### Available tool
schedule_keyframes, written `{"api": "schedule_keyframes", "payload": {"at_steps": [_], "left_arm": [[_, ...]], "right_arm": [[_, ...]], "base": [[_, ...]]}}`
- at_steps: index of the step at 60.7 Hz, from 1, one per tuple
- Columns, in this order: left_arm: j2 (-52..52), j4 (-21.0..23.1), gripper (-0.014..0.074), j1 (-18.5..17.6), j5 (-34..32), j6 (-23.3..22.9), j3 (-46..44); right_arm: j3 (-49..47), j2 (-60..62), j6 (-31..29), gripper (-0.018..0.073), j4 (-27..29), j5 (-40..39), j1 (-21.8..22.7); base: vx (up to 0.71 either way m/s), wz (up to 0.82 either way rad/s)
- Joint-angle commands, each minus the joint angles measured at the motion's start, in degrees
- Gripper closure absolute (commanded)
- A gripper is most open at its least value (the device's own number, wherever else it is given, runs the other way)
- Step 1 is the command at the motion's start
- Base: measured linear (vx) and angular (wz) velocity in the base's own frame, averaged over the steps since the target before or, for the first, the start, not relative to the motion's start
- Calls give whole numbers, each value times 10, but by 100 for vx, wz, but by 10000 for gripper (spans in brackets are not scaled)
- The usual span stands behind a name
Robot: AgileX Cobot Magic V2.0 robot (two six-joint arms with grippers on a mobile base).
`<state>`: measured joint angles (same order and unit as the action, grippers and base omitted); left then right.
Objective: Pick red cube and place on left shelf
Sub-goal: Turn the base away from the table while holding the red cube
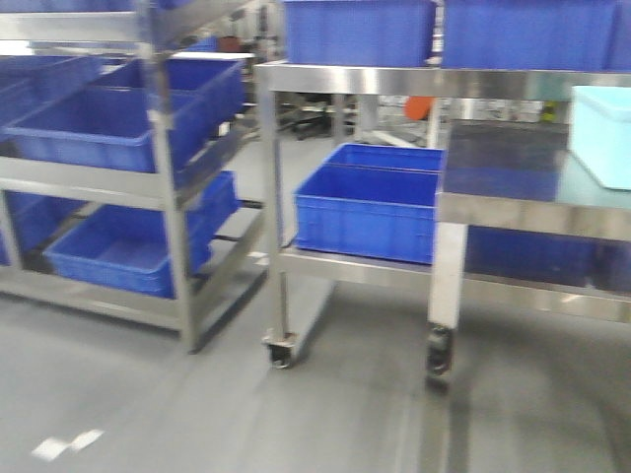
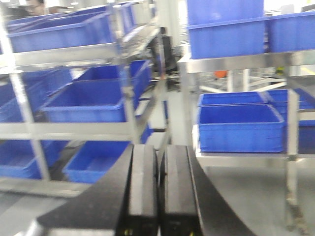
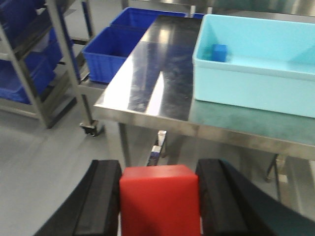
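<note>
You've got the pick done: red cube [image 3: 160,206] sits clamped between the pads of the right gripper [image 3: 158,189], jaws about cube-wide, so you're in the carry phase. Next move, I'd say: bring it round to the left shelf [image 1: 89,182] (the steel rack w/ blue bins [image 1: 94,133]), find room on a level, lower, then release. Right arm's low in front of the steel table [image 3: 147,73], pointing toward the light-blue tub [image 3: 256,73]. Left gripper [image 2: 158,191] is pinched nearly together, nothing in it, aimed level at the racks — keep it clear
</note>
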<state>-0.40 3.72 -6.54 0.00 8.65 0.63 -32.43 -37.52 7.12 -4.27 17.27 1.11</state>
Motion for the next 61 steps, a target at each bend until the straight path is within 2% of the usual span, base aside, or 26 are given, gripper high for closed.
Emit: {"api": "schedule_keyframes", "payload": {"at_steps": [1,61], "left_arm": [[5,1,491,-3,-48,1,13],[5,1,491,-3,-48,1,13]], "right_arm": [[-17,-2,-3,510,-3,-50,0],[-17,-2,-3,510,-3,-50,0]], "base": [[-27,30],[-27,49]]}}
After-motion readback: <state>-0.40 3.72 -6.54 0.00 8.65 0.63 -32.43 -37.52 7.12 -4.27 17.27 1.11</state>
